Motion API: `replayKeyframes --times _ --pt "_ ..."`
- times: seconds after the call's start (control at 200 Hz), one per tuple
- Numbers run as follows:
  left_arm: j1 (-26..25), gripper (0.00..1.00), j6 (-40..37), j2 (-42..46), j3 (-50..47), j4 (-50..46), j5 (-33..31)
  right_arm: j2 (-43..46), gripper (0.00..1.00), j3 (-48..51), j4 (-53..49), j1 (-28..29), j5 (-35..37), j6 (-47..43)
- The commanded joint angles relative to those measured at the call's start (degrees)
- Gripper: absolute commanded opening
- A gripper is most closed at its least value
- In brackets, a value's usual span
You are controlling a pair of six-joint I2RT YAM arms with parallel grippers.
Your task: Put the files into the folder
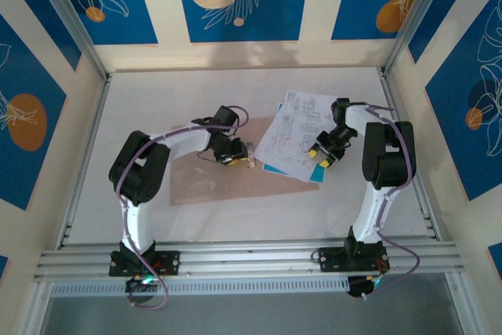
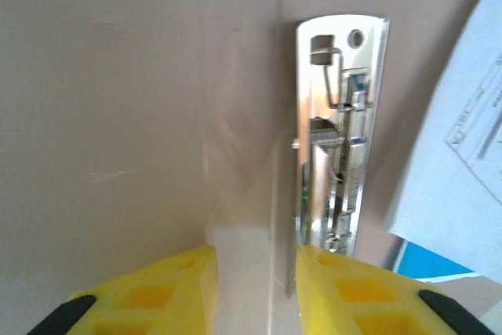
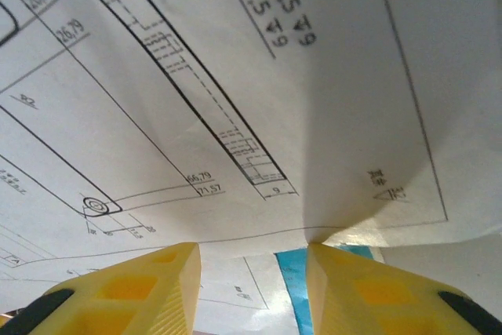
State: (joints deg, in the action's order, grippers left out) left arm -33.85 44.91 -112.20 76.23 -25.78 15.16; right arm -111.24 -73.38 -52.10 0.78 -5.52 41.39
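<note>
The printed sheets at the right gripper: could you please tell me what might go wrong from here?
The edge of the top printed sheet is at the open fingers of the right gripper, so it may crease, or lift alone and leave the blue sheet behind. The sheets could also snag on the metal clip of the folder beside the left gripper.

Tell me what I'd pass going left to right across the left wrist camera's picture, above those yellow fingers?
Tan folder → shiny metal clip → white printed sheet.
</note>
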Motion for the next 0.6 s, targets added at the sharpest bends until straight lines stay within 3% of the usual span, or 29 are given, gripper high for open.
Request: replayKeyframes --times 0.0,0.155,0.36,0.595 --pt "-1.21 0.33 -1.04 2.43 6.47 -2.76 -2.17 5.86 0.42 0.24 -1.99 -0.64 1.83 0.45" --pt "-2.63 0.35 -3.00 -3.63 15.88 -3.27 0.63 7.19 0.42 -2.79 -0.85 -2.05 1.25 0.01" --pt "-3.86 0.38 -7.17 -14.25 27.95 -0.87 4.00 -0.71 0.41 -10.60 -1.92 -4.86 0.05 -1.08" --pt "-4.67 0.40 -8.89 -22.01 34.37 2.73 5.04 -7.25 0.40 -16.92 -4.65 -8.60 1.30 -2.03"
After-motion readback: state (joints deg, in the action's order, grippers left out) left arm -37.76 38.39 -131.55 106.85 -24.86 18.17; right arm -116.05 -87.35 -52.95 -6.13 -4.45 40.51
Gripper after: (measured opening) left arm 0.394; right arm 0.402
